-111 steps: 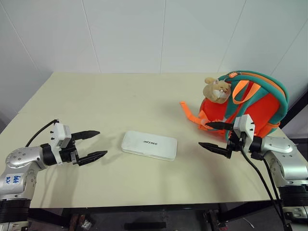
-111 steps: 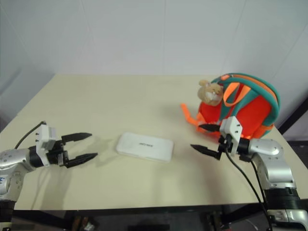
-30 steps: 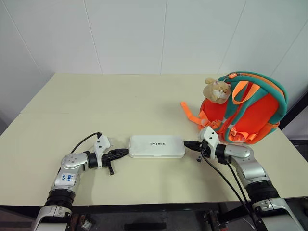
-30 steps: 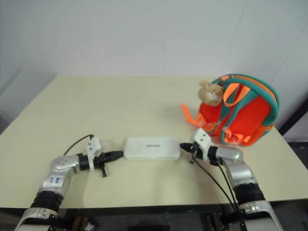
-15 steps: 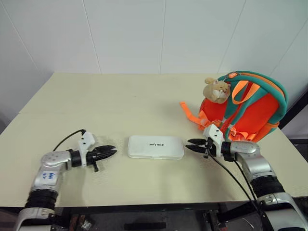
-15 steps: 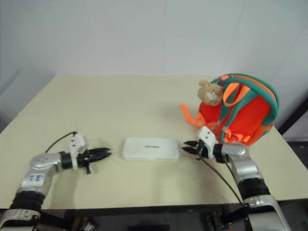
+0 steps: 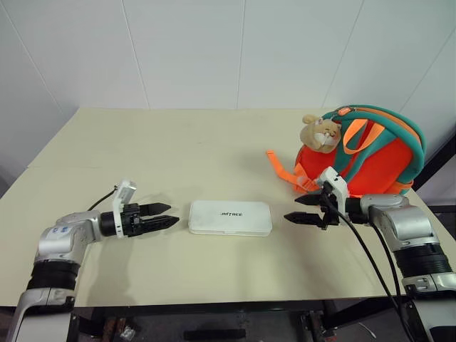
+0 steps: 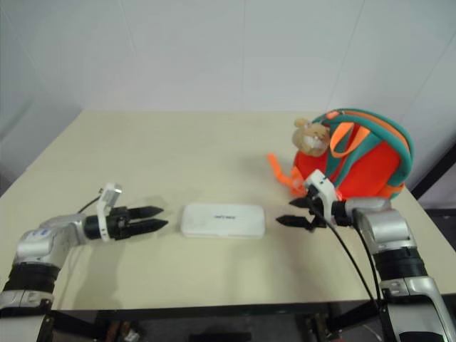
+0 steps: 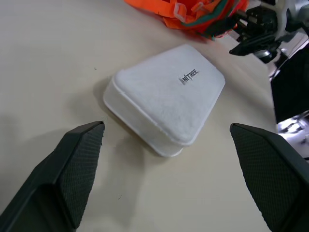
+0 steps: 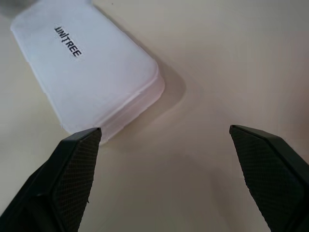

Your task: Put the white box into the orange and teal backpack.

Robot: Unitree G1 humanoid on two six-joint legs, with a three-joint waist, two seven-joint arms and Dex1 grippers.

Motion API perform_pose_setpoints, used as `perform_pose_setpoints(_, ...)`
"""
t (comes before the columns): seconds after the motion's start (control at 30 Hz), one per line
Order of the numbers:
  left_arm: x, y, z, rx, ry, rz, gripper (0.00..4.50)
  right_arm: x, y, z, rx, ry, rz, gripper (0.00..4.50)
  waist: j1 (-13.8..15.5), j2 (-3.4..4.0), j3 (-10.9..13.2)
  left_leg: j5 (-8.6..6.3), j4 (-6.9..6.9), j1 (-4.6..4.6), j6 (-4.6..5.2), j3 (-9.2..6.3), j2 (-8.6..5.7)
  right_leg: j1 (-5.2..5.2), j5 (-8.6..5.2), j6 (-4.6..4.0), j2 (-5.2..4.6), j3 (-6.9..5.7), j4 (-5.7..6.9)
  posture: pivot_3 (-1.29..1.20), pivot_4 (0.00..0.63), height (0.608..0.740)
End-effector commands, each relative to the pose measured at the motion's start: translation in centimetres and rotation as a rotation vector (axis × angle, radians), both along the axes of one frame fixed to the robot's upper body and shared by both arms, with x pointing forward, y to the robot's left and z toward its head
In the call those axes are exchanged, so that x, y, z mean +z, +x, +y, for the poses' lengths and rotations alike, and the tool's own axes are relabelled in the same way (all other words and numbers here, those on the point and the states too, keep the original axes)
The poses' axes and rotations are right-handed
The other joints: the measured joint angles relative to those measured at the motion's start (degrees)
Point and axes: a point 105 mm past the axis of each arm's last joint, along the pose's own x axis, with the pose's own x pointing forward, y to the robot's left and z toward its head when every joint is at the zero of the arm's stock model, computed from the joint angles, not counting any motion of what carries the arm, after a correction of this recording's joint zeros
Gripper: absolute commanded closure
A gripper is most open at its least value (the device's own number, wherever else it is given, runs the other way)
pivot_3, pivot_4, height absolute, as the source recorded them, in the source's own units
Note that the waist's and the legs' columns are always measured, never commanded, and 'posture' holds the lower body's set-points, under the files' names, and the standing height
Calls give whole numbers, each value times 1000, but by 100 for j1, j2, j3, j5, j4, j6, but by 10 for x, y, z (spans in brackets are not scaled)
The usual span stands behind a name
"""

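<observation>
- The left gripper has its two black fingers spread apart with nothing between them; the tips point toward the left short end of the white box and stop just short of it, with bare table in the gap.
- In the left wrist view the ribbed fingers stand wide on either side of the frame, and the box's rounded near corner lies ahead of them, untouched.
- The right gripper also has its fingers parted and empty, aimed at the box's right short end and a little apart from it.
- In the right wrist view the fingers frame one corner of the box, whose dark lettering shows on its top.
- The white box lies flat on the pale table, near the front edge, lengthwise between the two grippers, lettered face up.
- The orange and teal backpack stands on the table's right side, behind the right gripper and well apart from the box.
- A tan plush toy hangs at the backpack's upper left, and an orange strap trails from it onto the table toward the box.
- A black cable runs along the right arm.
</observation>
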Motion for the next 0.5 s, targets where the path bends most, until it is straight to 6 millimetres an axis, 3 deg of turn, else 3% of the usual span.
perform_pose_setpoints(0.03,-4,2,-11,-28,-41,124,29,13,-4,11,-13,59,60,0,-4,0,0,0,-4,-2,0,0,0,-3,-1,-1,0,0,-1,0,150,740)
perform_pose_setpoints(0.17,-17,16,-23,18,3,204,29,10,-1,22,-41,106,133,0,9,0,0,0,-19,-3,0,-1,0,-11,-7,-3,1,-1,-1,0,150,740)
perform_pose_setpoints(0.5,-29,28,-41,27,-13,299,29,11,-4,38,-34,148,179,0,33,0,0,0,-10,-2,-1,-3,-3,-3,-6,-1,-2,-5,0,0,150,740)
